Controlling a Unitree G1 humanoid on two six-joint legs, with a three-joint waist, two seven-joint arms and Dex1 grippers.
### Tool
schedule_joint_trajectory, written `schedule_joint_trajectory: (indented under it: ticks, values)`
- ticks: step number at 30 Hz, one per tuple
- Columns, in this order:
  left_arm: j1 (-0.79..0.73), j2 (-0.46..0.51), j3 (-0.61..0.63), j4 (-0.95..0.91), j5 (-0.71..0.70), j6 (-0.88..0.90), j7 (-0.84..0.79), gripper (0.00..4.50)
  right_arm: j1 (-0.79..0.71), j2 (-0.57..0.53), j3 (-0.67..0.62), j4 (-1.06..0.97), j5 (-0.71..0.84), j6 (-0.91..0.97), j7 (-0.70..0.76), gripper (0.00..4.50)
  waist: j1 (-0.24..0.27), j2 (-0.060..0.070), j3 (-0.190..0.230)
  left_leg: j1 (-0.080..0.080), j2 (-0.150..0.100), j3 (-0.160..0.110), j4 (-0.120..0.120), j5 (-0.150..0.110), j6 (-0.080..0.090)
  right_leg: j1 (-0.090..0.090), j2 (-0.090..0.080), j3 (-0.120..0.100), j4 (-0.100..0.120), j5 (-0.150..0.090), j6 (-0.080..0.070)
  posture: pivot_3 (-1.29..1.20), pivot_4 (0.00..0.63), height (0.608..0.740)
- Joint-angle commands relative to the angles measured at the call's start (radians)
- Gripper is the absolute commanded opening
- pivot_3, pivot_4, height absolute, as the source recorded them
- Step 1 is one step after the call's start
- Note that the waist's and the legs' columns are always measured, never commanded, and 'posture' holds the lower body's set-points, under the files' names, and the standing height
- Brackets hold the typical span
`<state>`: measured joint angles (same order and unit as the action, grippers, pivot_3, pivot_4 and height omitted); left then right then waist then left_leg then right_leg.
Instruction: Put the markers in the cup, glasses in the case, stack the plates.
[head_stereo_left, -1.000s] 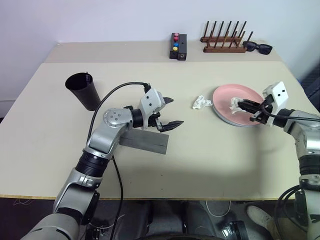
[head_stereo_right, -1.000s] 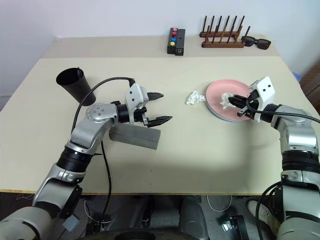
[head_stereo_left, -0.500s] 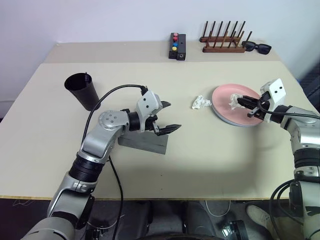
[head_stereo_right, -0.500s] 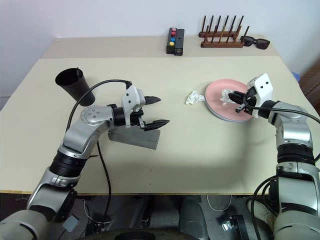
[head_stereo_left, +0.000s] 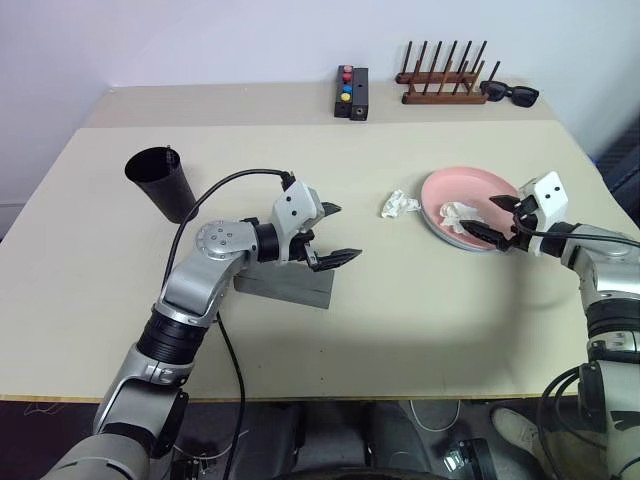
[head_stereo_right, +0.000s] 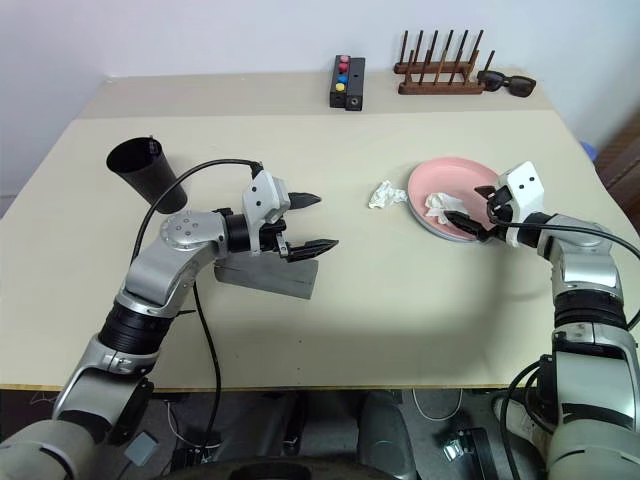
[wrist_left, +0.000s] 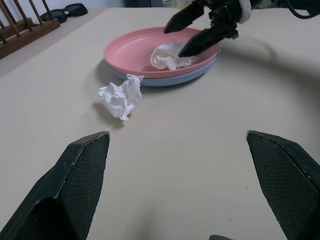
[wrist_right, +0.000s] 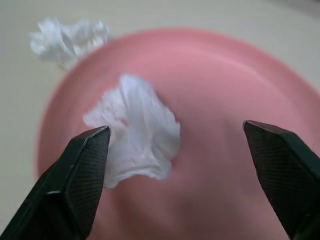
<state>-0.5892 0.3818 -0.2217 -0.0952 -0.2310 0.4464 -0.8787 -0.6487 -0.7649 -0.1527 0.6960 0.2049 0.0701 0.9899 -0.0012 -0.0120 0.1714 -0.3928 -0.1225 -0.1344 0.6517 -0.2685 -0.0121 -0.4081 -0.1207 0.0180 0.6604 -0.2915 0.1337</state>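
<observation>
Two plates are stacked near the table's (head_stereo_left: 330, 340) right edge, the pink plate (head_stereo_left: 445, 190) on the blue plate (wrist_left: 165, 80), with one crumpled tissue (wrist_right: 137, 127) in it. A second tissue (head_stereo_left: 402, 205) lies just beside. A marker tip shows in the cup (head_stereo_left: 162, 183) near the left edge. The case (head_stereo_left: 290, 285) lies mid-table. The left gripper (head_stereo_left: 333, 236) and the right gripper (head_stereo_left: 488, 217) are spread wide, holding nothing.

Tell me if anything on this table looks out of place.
Yes. A crumpled white tissue lies on the pink plate, between the open fingers of the right gripper, and a second wad sits on the table just beside the plates. The pink plate is stacked on the blue plate.
</observation>
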Motion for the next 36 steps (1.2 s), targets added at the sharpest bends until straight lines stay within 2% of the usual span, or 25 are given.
schedule_joint_trajectory:
  ticks: [1,10,24,36]
  values:
    - [0.003,0.003,0.021,-0.029,-0.012,-0.007,0.011,4.50,-0.027,-0.008,-0.024,-0.150,0.043,0.012,0.010,4.46,-0.006,0.000,0.000,0.000,0.000,0.000,0.000,0.000,0.000,0.000,0.000,0.000,0.000,0.000,0.000,0.00,0.150,0.740]
    - [0.003,0.016,0.022,-0.023,0.002,0.006,0.035,4.50,-0.097,0.022,0.057,-0.239,0.014,0.017,0.053,4.46,-0.010,0.000,0.000,0.000,0.000,0.000,0.000,0.000,0.000,0.000,0.000,0.000,0.000,0.000,0.000,0.00,0.150,0.740]
    - [0.045,-0.008,0.034,-0.129,-0.005,0.115,0.179,4.50,-0.196,0.098,0.225,0.016,-0.135,-0.215,0.124,4.46,-0.012,0.000,0.000,0.000,0.000,0.000,-0.001,0.000,0.000,0.000,0.000,0.000,0.000,0.000,0.000,0.00,0.150,0.740]
    - [0.092,0.015,0.062,-0.215,-0.010,0.167,0.242,4.50,-0.367,0.213,0.296,0.338,-0.304,-0.415,-0.059,4.46,-0.014,0.000,0.000,0.000,0.000,0.000,-0.001,0.000,0.000,-0.001,0.000,0.000,0.000,0.000,0.000,0.00,0.150,0.740]
